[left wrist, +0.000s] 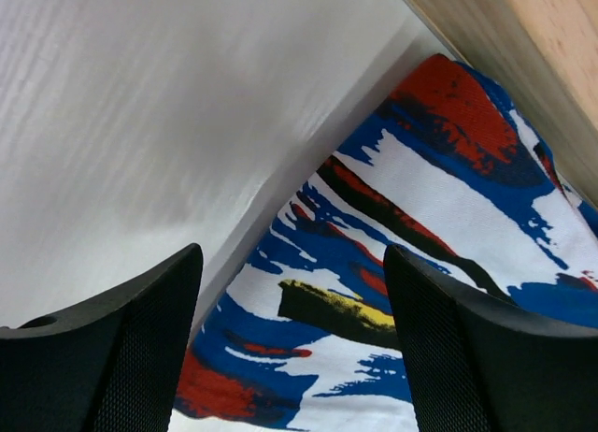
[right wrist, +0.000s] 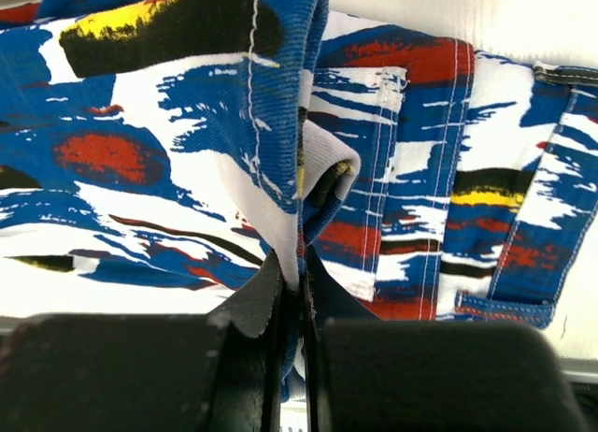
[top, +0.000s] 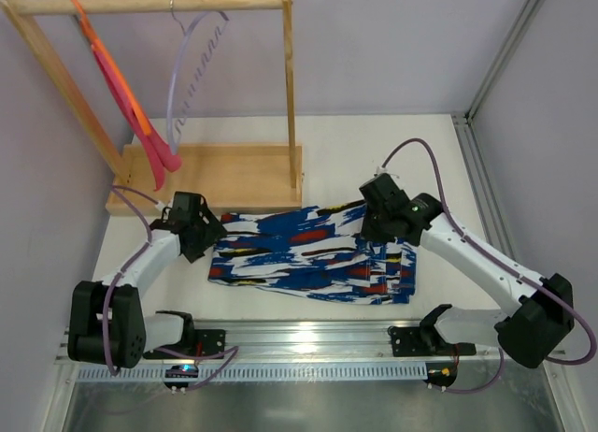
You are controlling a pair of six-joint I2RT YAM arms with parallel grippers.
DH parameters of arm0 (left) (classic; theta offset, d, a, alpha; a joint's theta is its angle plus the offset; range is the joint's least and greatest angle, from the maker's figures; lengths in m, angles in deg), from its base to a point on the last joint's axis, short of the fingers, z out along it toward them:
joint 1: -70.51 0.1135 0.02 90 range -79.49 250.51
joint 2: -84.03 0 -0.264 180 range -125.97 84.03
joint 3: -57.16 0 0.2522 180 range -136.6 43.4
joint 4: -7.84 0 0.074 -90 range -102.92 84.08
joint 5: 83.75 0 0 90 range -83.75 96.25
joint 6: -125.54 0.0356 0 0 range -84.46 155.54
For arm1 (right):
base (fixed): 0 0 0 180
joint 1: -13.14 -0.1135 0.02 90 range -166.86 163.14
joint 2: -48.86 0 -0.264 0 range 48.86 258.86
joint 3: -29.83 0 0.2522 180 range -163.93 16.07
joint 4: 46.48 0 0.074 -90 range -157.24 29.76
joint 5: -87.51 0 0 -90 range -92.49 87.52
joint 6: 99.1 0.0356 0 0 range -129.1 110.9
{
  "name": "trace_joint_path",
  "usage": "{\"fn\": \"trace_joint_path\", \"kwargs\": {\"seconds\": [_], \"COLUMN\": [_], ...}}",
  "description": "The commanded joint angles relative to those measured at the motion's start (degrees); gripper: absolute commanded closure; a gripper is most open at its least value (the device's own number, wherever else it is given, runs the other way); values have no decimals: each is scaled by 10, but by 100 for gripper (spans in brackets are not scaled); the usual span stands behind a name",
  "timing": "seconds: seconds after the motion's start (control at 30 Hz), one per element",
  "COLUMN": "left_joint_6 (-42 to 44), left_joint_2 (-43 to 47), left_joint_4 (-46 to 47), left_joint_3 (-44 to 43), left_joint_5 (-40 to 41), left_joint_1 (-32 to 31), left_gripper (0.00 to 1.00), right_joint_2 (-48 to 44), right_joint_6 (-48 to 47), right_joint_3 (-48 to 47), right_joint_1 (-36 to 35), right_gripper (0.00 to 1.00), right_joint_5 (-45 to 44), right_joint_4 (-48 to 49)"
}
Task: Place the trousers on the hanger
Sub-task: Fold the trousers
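— What now?
— Our right gripper (right wrist: 299,284) pinches a fold of the trousers (top: 308,254) tight by the waist. Our left gripper (left wrist: 291,264) is wide open over the leg end. We should lower it, grab that edge, then lift both ends together.
— What are the trousers like?
— Soft, floppy, blue, white, red and black. They lie flat on the table (top: 374,151) beside the wooden rack (top: 234,175). The hanger (top: 192,67) hangs up on it, well apart.

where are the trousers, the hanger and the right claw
trousers (top: 308,254), top external view, middle of the folded cloth
hanger (top: 198,69), top external view, its ridged arm
right claw (right wrist: 300,299), right wrist view, between the fingertips pinching the cloth
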Motion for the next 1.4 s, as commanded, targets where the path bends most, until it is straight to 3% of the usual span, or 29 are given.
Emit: {"fn": "trace_joint_path", "kwargs": {"seconds": [0.0,0.17,0.63,0.7,0.83,0.87,1.0,1.2,1.37], "left_joint_6": [4,9,16,11,18,21,26,9,6], "left_joint_2": [5,26,82,74,35,20,8,-40,-74], "left_joint_4": [69,77,103,115,126,122,135,179,189], "left_joint_3": [23,29,44,51,49,48,47,41,39], "left_joint_5": [-60,-83,-163,-178,-204,-205,-206,-222,-214], "left_joint_1": [1,1,1,1,-4,-7,-15,-40,-64], "left_gripper": [21,18,18,18,18,18,18,19,20], "right_joint_2": [-33,-72,-168,-181,-187,-184,-188,-195,-132], "right_joint_6": [-1,1,21,22,27,29,35,-61,-92], "right_joint_3": [-48,-78,34,73,124,124,69,63,67], "right_joint_1": [-1,-2,63,82,133,143,155,155,162], "right_gripper": [96,96,95,91,48,45,41,41,37], "right_joint_5": [-32,-69,-154,-149,-154,-157,-165,-34,-32], "right_joint_4": [-42,-91,-124,-109,-92,-108,-144,-23,-8]}}
